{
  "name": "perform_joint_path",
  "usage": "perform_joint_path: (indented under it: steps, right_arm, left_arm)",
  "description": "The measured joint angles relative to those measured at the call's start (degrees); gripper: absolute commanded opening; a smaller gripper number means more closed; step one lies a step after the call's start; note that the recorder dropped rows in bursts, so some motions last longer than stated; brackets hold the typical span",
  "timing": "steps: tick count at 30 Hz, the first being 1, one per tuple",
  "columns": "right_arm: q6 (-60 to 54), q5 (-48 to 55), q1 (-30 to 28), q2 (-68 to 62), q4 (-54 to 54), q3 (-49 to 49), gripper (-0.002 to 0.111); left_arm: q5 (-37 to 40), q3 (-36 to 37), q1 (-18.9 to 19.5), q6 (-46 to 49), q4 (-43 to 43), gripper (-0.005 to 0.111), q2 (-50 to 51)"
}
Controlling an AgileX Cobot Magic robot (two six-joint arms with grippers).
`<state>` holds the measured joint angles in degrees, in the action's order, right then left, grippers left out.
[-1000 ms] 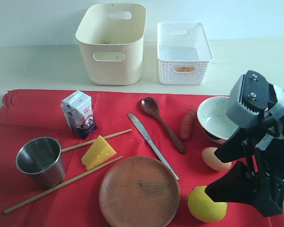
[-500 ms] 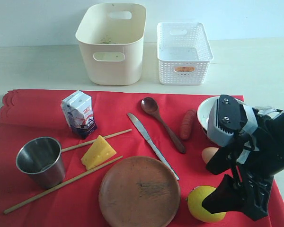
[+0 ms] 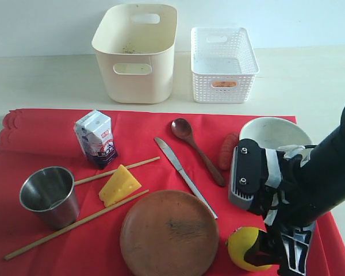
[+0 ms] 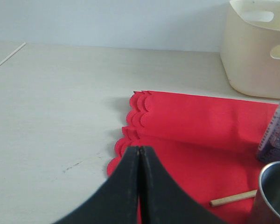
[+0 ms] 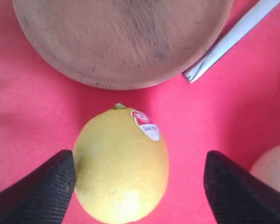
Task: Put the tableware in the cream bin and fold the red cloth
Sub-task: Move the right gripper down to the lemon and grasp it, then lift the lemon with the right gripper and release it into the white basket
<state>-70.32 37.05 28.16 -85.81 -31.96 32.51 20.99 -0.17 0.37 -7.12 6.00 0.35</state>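
Now, exterior view: the red cloth [image 3: 46, 132] lies spread out, with the steel cup [image 3: 49, 195], brown plate [image 3: 168, 233], knife [image 3: 181, 169], spoon [image 3: 196, 150], chopsticks [image 3: 75, 224] and bowl [image 3: 273, 131] all on it. The cream bin [image 3: 135, 75] stands behind. The right arm [image 3: 310, 184] hangs over the lemon [image 3: 244, 247].

Left wrist view: the left gripper [image 4: 139, 151] is pressed together above the cloth's scalloped edge.

Right wrist view: the right gripper [image 5: 140, 172] is spread wide around the lemon, one finger perhaps touching it.

Yellow lemon [image 5: 121, 163], red cloth [image 3: 46, 133], cream bin [image 3: 139, 87]
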Motion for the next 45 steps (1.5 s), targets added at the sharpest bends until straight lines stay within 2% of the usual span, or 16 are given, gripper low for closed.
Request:
perform_joint_path:
  steps: [8,11,13,18,23,32,35,40,45]
  right_arm:
    - [0.36,0.72,2.51,-4.99,-1.24,0.00,0.073]
    - [0.12,-0.29,4.12,-7.50,-0.88,0.10,0.069]
    - [-0.05,-0.79,4.66,-8.54,-0.73,0.10,0.060]
    - [0.04,-1.90,4.76,-8.59,-0.73,0.10,0.023]
    - [2.46,-0.86,5.02,-5.28,-0.39,0.42,0.001]
    - [6.06,-1.88,5.14,5.91,-0.16,8.56,0.000]
    - [7.73,-8.26,5.14,7.59,-0.03,11.61,0.000]
    - [10.85,-28.00,4.52,6.55,0.19,15.36,0.000]
    - [11.20,-37.93,-1.02,-1.24,-2.85,21.37,0.000]
  left_arm:
    - [0.00,0.00,0.00,0.00,0.00,0.000,0.00]
    - [0.00,0.00,0.00,0.00,0.00,0.000,0.00]
    - [0.00,0.00,0.00,0.00,0.00,0.000,0.00]
    - [0.00,0.00,0.00,0.00,0.00,0.000,0.00]
    - [0.00,0.00,0.00,0.00,0.00,0.000,0.00]
    - [0.00,0.00,0.00,0.00,0.00,0.000,0.00]
    - [0.00,0.00,0.00,0.00,0.00,0.000,0.00]
    - [0.00,0.00,0.00,0.00,0.00,0.000,0.00]
    - [0.00,0.00,0.00,0.00,0.00,0.000,0.00]
